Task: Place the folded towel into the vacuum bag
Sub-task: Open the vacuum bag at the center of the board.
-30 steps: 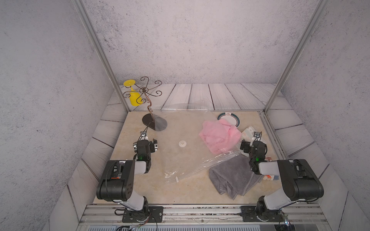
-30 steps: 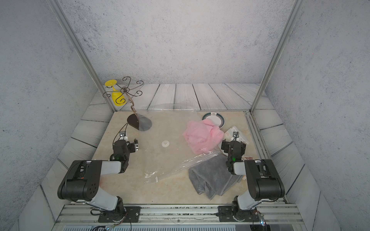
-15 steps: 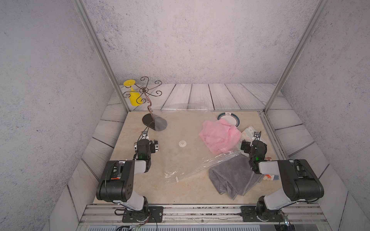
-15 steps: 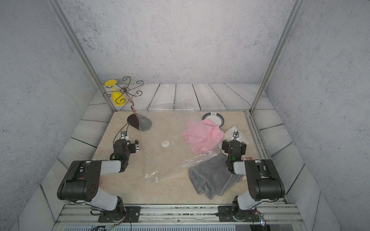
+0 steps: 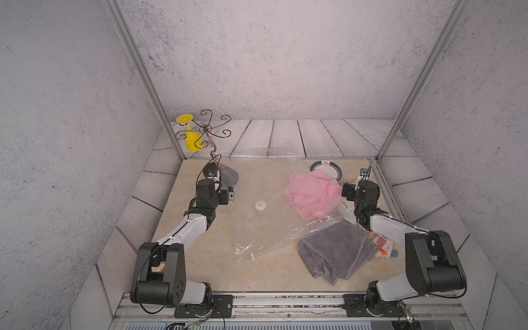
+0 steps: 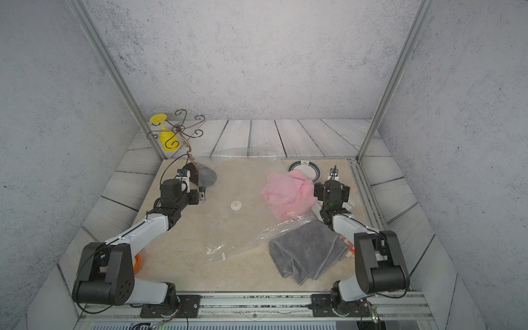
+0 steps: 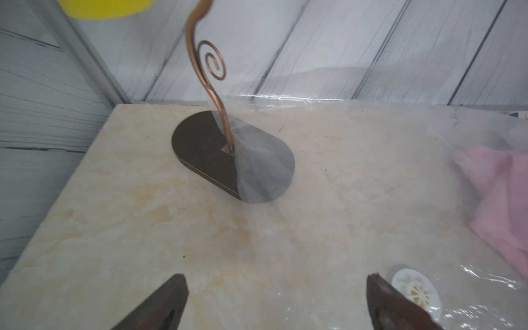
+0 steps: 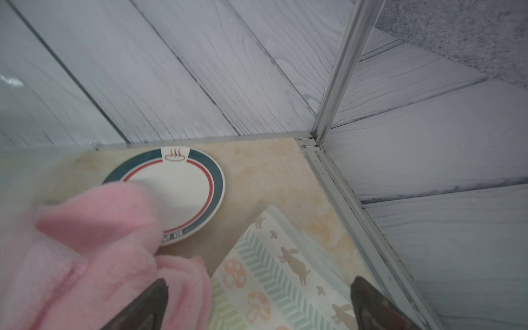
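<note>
Towel (image 5: 337, 251) at vacuum bag (image 5: 285, 240) edge, left fingers (image 7: 160, 308) and right fingers (image 8: 143, 308) spread empty, bag and pink cloth between.

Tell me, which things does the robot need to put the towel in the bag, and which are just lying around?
For the job:
vacuum bag, with its white valve disc and slider clip
grey folded towel

Just lying about:
pink fluffy cloth
plate
curly metal stand
yellow glass
patterned cloth
</note>
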You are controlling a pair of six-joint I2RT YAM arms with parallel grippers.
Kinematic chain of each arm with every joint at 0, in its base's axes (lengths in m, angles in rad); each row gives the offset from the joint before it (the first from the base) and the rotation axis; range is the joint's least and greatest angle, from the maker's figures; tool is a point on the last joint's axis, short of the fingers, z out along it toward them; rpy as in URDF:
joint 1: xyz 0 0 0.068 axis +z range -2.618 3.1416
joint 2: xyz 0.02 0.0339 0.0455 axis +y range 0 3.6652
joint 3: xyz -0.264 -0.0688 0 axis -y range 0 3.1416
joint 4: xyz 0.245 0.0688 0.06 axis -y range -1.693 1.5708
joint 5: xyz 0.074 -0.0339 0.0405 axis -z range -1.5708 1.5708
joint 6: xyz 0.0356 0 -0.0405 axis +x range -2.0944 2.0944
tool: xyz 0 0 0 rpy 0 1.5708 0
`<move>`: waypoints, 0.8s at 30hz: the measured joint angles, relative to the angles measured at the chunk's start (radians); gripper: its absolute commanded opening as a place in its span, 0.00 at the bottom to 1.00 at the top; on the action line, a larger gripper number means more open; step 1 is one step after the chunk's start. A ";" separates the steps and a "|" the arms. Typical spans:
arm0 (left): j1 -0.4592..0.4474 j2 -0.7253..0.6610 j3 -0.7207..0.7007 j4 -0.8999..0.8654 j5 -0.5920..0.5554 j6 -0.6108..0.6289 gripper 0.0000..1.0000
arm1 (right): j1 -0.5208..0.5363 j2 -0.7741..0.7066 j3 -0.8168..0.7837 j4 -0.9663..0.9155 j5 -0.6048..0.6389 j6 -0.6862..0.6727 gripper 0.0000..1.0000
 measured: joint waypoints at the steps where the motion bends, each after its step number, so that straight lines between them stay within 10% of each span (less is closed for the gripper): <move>1: -0.034 0.010 0.018 -0.024 0.003 0.002 0.99 | 0.002 -0.005 0.026 -0.032 0.006 0.038 0.99; 14: -0.741 0.058 0.122 -0.341 0.031 0.279 0.98 | 0.060 0.019 0.222 -0.431 0.080 0.304 0.99; 24: -0.827 0.203 0.138 -0.395 -0.105 0.345 0.90 | 0.059 0.047 0.255 -0.492 0.075 0.334 0.99</move>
